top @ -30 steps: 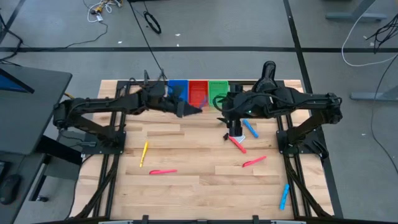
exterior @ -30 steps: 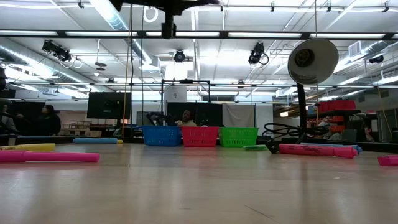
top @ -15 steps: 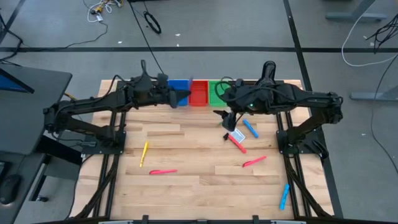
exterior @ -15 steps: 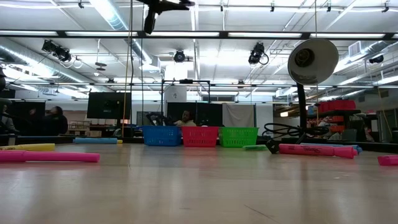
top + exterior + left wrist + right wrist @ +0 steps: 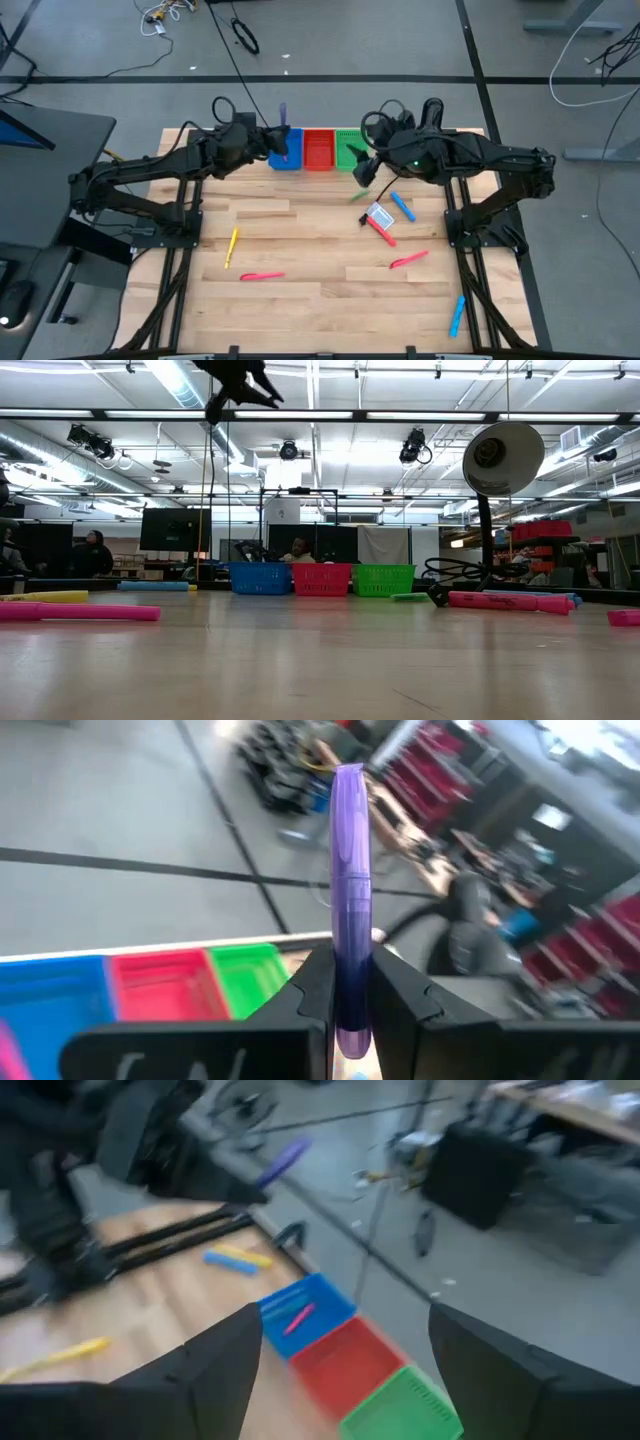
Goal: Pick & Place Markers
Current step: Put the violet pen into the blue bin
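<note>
Across the wooden table [image 5: 300,240] both dark arms reach toward the far edge, where a blue bin [image 5: 287,150], a red bin [image 5: 319,149] and a green bin [image 5: 348,150] stand side by side. Over the blue bin, the left gripper [image 5: 350,1010] is clamped tight on a purple marker [image 5: 349,900], which stands up out of the fingers. Beside the green bin, the right gripper [image 5: 362,170] hangs with its fingers [image 5: 215,1365] spread wide and nothing between them. Loose markers lie scattered on the wood: a blue marker [image 5: 402,207] and a red marker [image 5: 381,231] near a small white-and-blue card [image 5: 379,216], a pink marker [image 5: 408,260] and another pink marker [image 5: 262,276] nearer the front, a yellow marker [image 5: 232,246] on the left, and a second blue marker [image 5: 457,315] near the front right corner. One more pink marker [image 5: 298,1318] lies inside the blue bin.
</note>
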Robot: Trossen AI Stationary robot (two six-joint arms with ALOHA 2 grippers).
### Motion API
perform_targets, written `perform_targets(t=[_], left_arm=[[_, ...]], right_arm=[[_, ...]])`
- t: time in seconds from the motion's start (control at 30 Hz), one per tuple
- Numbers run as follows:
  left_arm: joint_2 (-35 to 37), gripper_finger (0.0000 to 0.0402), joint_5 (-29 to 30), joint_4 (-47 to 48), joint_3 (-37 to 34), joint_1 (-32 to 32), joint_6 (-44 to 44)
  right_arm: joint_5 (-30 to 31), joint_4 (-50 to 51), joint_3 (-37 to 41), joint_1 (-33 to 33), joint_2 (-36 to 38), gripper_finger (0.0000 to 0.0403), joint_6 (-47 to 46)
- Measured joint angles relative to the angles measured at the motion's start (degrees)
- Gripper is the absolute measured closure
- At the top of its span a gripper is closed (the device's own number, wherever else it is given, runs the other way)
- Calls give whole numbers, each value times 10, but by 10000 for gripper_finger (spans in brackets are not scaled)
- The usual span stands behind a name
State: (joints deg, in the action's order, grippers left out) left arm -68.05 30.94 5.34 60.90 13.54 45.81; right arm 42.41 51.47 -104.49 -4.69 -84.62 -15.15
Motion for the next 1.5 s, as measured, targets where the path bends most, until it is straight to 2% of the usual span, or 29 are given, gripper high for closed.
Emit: perform_targets(t=[0.2,0.37,0.47,0.57,0.77,1.0,1.37,1.5], left_arm=[[-1,360,90,34,0,0,2],[-2,360,153,55,0,0,-18],[-2,360,161,67,0,0,-47],[-2,360,147,86,0,10,-41],[-2,360,42,130,0,77,13],[-10,360,1,153,11,127,13],[-182,360,-33,296,218,188,-70],[-231,360,-78,357,277,226,-64]], right_arm=[[77,-36,0,10,0,114,0],[81,-59,0,25,0,114,16],[79,-60,0,30,0,114,13],[77,-61,0,32,0,114,6],[76,-61,0,32,0,114,15],[76,-62,0,32,0,114,24],[76,-79,0,32,0,114,51],[76,-79,0,32,0,114,51]])
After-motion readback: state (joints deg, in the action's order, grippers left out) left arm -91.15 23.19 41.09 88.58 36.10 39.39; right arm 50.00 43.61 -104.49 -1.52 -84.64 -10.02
